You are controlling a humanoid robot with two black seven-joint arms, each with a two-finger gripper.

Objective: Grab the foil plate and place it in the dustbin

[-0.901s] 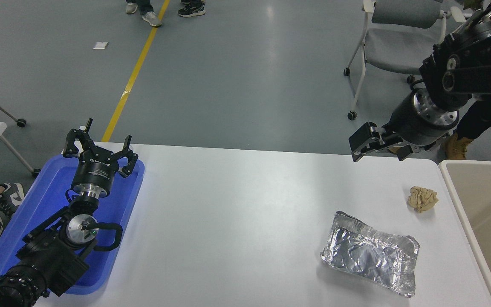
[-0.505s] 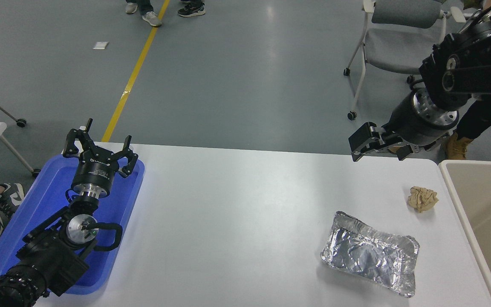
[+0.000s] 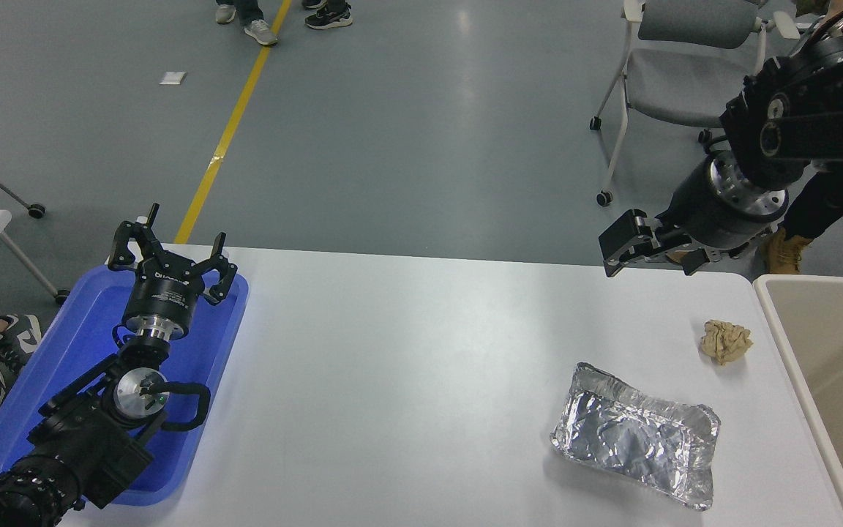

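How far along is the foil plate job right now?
Nothing looks done yet: the foil plate lies untouched on the white table, beside a crumpled paper ball. The right gripper hovers above the table's far edge, empty. The left gripper sits parked over the blue tray. Grasping, lifting and dropping into the dustbin remain.

Bright even overhead light, sharp focus; soft glare on table [image 3: 421, 329] (faint shadows).
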